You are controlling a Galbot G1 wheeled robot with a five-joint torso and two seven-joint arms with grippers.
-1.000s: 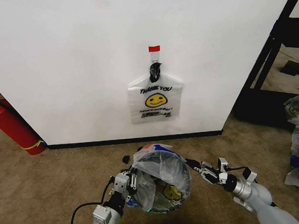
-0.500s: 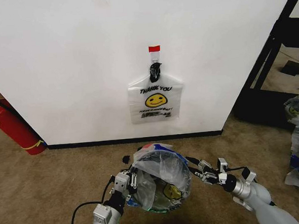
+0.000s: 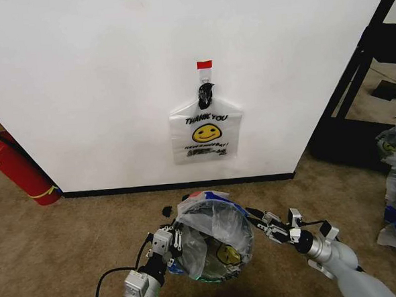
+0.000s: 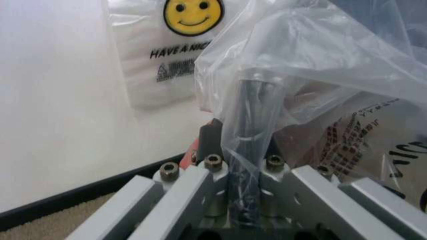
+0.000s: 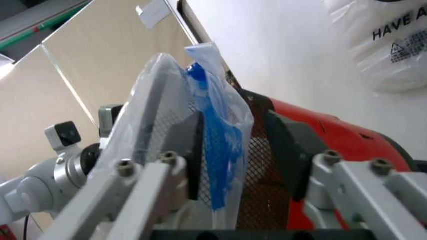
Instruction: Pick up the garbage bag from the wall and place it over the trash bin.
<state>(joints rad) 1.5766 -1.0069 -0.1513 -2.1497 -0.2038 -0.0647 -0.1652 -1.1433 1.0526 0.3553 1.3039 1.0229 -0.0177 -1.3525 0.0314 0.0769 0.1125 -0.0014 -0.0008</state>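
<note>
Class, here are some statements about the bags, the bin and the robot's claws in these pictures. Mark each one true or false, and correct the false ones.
1. A smiley bag hangs from a hook on the wall. True.
2. The trash bin has no bag on it. False: a translucent bag is draped over its rim.
3. The left claw grips plastic at the bin's edge. True.
4. The right claw rests on the carpet far from the bin. False: it is at the bin's rim, with blue-printed plastic between its fingers.
5. The fire extinguisher stands right of the bin. False: it stands at the far left, by the wall.
</note>
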